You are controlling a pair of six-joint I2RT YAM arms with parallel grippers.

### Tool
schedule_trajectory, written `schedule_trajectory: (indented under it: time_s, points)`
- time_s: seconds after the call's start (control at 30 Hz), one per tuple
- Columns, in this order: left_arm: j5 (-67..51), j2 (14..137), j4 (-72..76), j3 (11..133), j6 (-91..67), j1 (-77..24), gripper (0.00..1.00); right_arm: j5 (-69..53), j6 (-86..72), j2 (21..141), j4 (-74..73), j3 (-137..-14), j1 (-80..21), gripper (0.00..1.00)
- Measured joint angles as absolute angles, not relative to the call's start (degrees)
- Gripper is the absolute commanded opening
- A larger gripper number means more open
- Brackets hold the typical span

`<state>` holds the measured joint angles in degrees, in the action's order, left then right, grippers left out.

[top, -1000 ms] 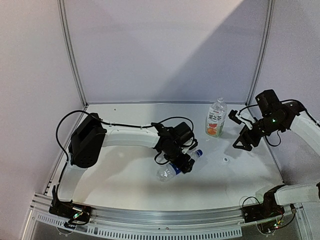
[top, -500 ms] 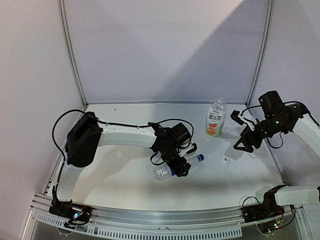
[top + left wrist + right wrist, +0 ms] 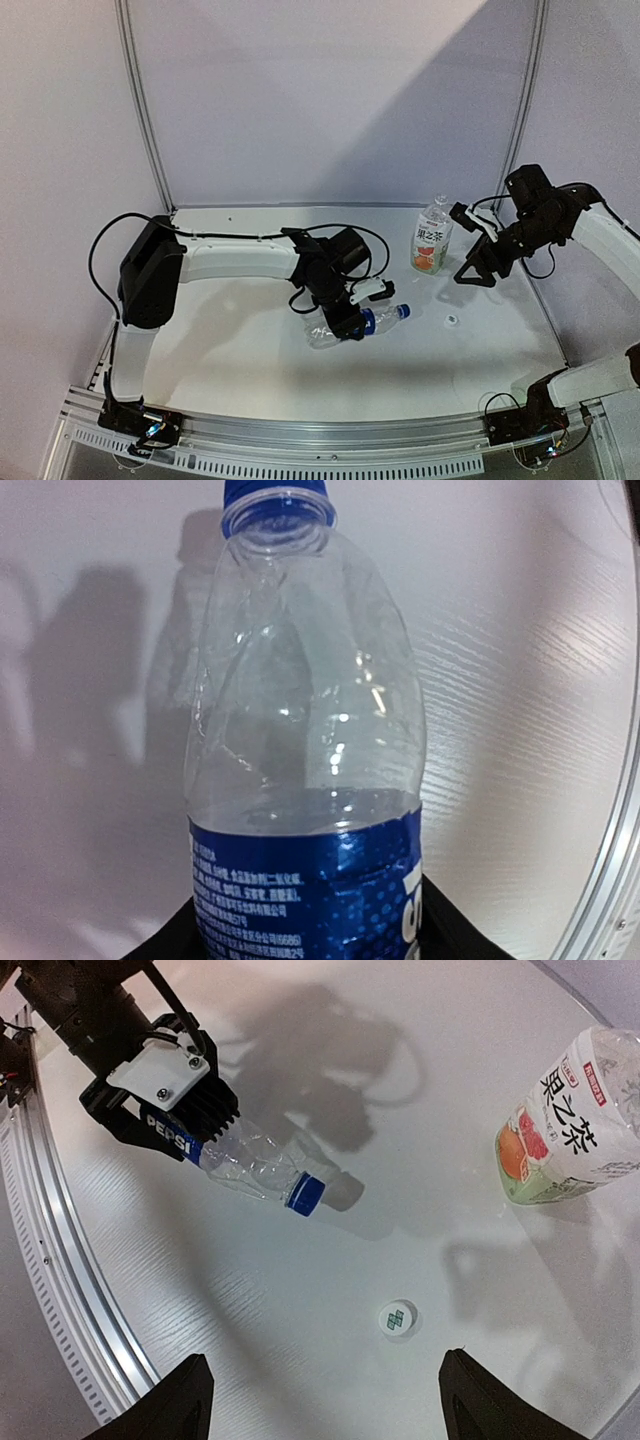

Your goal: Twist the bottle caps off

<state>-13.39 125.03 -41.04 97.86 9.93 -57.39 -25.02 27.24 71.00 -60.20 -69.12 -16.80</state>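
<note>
Black fingers (image 3: 208, 1110) of left gripper (image 3: 175, 1110) clamped on slim bottle (image 3: 250, 1165) at label, upper left, blue cap (image 3: 306, 1193) on. Right gripper (image 3: 325, 1385) spread wide, empty, bottom edge. White cap (image 3: 397, 1320) loose on table (image 3: 250, 1290), lower centre; wider bottle (image 3: 575, 1125) upper right.

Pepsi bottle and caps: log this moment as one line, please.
left tool: shut on Pepsi bottle | blue cap: on | white cap: loose on table | wider bottle: upright | right tool: open, empty

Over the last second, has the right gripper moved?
Yes. In the top view the right gripper has shifted left and farther back, closer to the upright green-labelled bottle.
</note>
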Motion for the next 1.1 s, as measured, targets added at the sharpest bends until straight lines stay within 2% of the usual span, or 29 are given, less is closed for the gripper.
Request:
schedule_trajectory:
  time_s: [0.23,0.37,0.43,0.63,0.77,0.93,1.1]
  points:
    - [-13.0,119.3,-40.9,97.4,14.8,-54.5,0.51,-30.5,26.8,76.7,-62.3,-79.0,-16.8,0.77]
    - [-13.8,110.7,-37.2,92.6,19.0,-51.3,0.53,-37.8,26.0,83.0,-66.5,-89.7,-16.8,0.73]
    - [-13.8,105.8,-34.4,88.9,21.6,-50.2,0.50,-41.6,26.0,86.9,-68.9,-93.9,-16.8,0.73]
    - [-12.5,94.6,-23.6,78.4,29.2,-49.8,0.12,-50.6,19.0,95.9,-69.7,-95.5,-17.0,0.75]
    - [-10.9,93.9,-18.5,75.6,33.1,-49.9,0.01,-54.2,13.0,96.3,-68.6,-93.7,-18.5,0.76]
    - [-9.2,93.9,-14.8,75.0,36.5,-49.9,0.00,-59.7,6.8,96.3,-65.5,-90.9,-20.6,0.75]
    - [-8.3,93.9,-12.7,75.0,38.1,-50.2,0.07,-62.5,3.0,96.9,-63.3,-90.0,-21.0,0.73]
